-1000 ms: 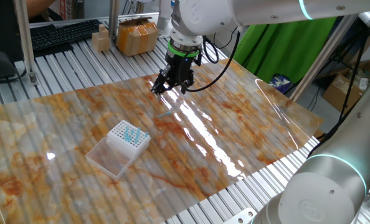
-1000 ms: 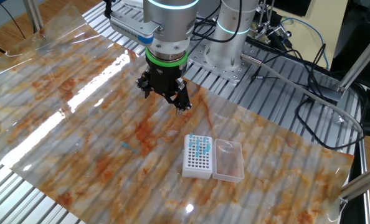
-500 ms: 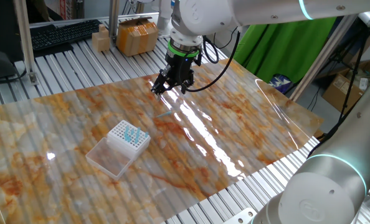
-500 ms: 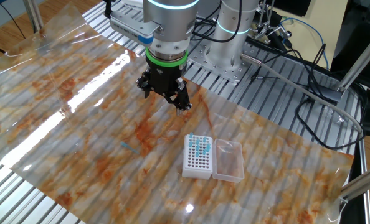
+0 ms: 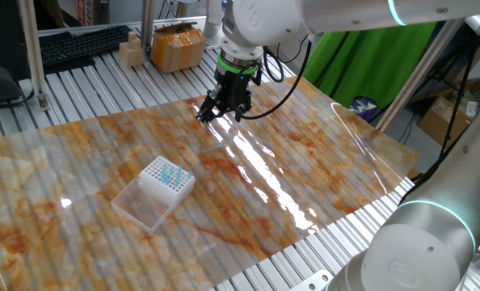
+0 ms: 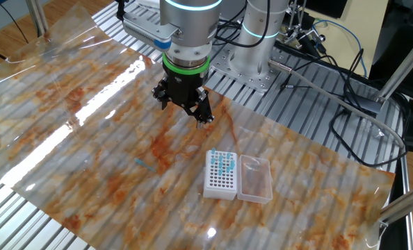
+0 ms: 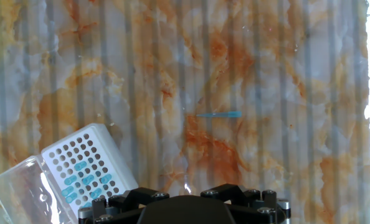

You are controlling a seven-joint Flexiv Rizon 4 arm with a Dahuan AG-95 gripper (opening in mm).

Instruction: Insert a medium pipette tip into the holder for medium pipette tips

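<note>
The medium pipette tip [image 5: 213, 149] lies flat on the marbled sheet, pale blue and slender; it also shows in the other fixed view [image 6: 145, 164] and in the hand view [image 7: 219, 114]. The holder for medium pipette tips [image 5: 166, 182] is a white rack with several teal tips standing in it and a clear lid [image 5: 139, 206] attached; it also shows in the other fixed view [image 6: 220, 173] and in the hand view [image 7: 85, 168]. My gripper [image 5: 220, 113] hovers above the sheet, beyond the lying tip, open and empty [image 6: 183, 110]. In the hand view the hand's dark base and spread fingers show.
Cardboard boxes [image 5: 175, 44] and a keyboard [image 5: 82, 40] sit beyond the sheet's far edge. My own arm's grey body [image 5: 418, 250] stands at the near right. Cables [image 6: 345, 104] and a robot base [image 6: 258, 42] lie behind my arm.
</note>
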